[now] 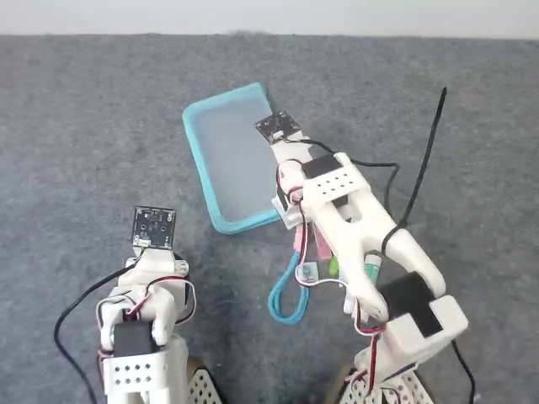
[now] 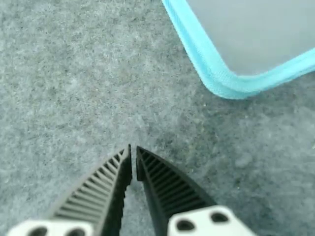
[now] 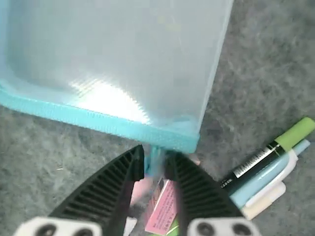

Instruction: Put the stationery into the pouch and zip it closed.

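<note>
Lying flat on worktop [image 1: 84,126], pouch [image 1: 232,160] had right claw [image 3: 155,153] at its corner, narrowly parted astride teal tab [image 3: 156,164]. Right wrist view showed pens [image 3: 268,167], mostly hidden under arm [image 1: 370,227] from above. Left claw [image 2: 133,150] was shut, empty.

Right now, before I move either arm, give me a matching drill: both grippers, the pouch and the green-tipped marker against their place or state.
Things:
1 left gripper
2 right gripper
3 pouch
4 green-tipped marker

States:
A teal-trimmed, translucent
B shut, over bare carpet
C lying on carpet outside the pouch
D at the pouch's corner

Pairs: 1-B, 2-D, 3-A, 4-C.
</note>
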You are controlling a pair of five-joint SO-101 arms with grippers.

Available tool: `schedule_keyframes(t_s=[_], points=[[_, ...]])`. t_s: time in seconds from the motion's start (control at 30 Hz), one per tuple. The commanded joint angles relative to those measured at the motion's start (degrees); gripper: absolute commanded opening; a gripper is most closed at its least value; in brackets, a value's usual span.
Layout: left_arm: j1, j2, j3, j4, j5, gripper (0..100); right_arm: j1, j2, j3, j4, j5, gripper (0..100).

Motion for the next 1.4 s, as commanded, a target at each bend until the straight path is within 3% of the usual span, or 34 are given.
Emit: schedule_keyframes(t_s=[0.0, 0.23, 0.43, 0.7, 1.13, 1.37], points=[[0.0, -0.2, -0.3, -0.2, -0.4, 2, 0.9, -0.8, -3.7, 2.0, -0.7, 24.5], [0.0, -0.2, -0.3, -0.2, -0.4, 2, 0.8, -2.7, -2.9, 9.7, -6.4, 23.0], [0.0, -0.2, -0.3, -0.2, -0.4, 2, 0.5, 1.4, -2.3, 5.8, -7.5, 23.0], [0.0, -0.2, -0.3, -0.2, -0.4, 2, -5.8, 2.4, -3.2, 5.6, -7.7, 22.9], [0.0, -0.2, -0.3, -0.2, -0.4, 2, -5.8, 12.1, -3.3, 2.5, -7.8, 22.5], [0.0, -0.2, -0.3, -0.2, -0.4, 2, -3.8, 13.8, -5.5, 3.0, -7.7, 1.9]])
